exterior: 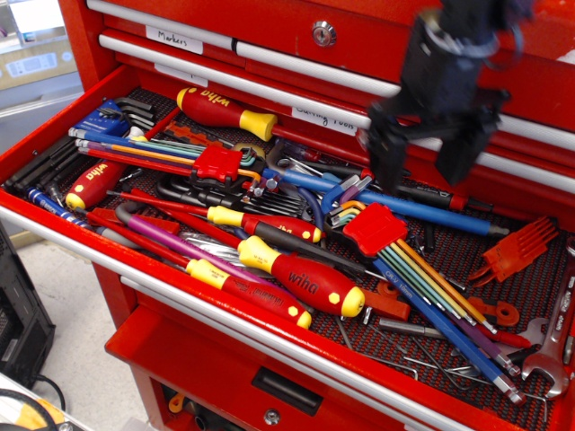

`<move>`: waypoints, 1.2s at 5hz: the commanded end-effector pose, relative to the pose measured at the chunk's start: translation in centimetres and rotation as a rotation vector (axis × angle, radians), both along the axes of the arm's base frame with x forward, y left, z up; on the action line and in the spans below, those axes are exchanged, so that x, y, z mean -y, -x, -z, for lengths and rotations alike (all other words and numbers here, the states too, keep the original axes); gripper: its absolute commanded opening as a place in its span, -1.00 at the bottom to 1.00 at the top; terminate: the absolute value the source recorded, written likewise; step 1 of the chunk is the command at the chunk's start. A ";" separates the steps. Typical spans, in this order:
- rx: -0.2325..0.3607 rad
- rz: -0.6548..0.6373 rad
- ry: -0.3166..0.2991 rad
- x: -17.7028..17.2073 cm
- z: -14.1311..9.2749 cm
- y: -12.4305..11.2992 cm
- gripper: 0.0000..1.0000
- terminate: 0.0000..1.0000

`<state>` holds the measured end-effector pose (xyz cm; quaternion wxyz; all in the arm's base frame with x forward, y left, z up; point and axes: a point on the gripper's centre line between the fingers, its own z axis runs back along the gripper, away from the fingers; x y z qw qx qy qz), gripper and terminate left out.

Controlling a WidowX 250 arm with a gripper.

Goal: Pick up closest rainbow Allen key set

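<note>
Rainbow Allen key set (409, 269), red holder, fanned flat in drawer

Single arm enters from the upper right, wrist section dark and motion-blurred. Gripper (429, 171) hangs pointing downward, tilted slightly so the body leans up and to the right. Two black fingers (388, 160) spread apart with a clear gap between them, nothing held between. Left finger sits a little lower in frame than the right one. Fingertips are in the air, touching nothing. Cabling or hose loops off the wrist at top right; detail there is too smeared to read.
</note>
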<state>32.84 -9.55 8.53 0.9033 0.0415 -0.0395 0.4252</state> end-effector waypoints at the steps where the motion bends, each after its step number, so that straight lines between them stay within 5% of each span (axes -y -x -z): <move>1: 0.078 -0.146 -0.133 0.8 1.3 -0.2 1.00 -1.00; 4: 0.119 -0.133 -0.100 -0.8 5.5 0.5 1.00 -1.00; 6: 0.137 -0.116 -0.002 -1.8 8.8 -0.2 1.00 -1.00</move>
